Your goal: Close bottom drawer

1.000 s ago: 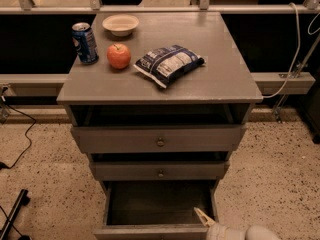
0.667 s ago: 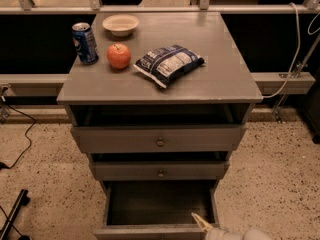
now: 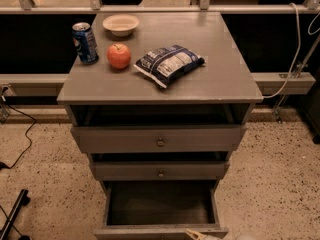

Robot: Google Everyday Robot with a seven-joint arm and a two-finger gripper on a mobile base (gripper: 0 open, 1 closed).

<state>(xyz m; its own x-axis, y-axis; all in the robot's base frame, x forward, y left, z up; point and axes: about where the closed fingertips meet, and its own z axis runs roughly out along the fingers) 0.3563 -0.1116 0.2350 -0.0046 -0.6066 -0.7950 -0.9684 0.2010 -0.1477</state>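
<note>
The bottom drawer [image 3: 160,205] of the grey cabinet [image 3: 160,84] stands pulled far out, and its dark plain inside shows empty. Its front runs along the bottom edge of the camera view, and its knob is out of view. Only the pale tip of my gripper [image 3: 196,234] shows, at the bottom edge by the right part of the drawer front. The middle drawer [image 3: 161,171] and the top drawer [image 3: 159,140] above stand out a little.
On the cabinet top are a blue soda can [image 3: 85,42], a red apple [image 3: 119,55], a white bowl [image 3: 120,24] and a blue chip bag [image 3: 169,63]. Speckled floor lies on both sides. Cables run at the left and right.
My gripper has sunk lower and slightly left along the drawer front, so less of it and the arm shows. The drawer has not visibly moved.
</note>
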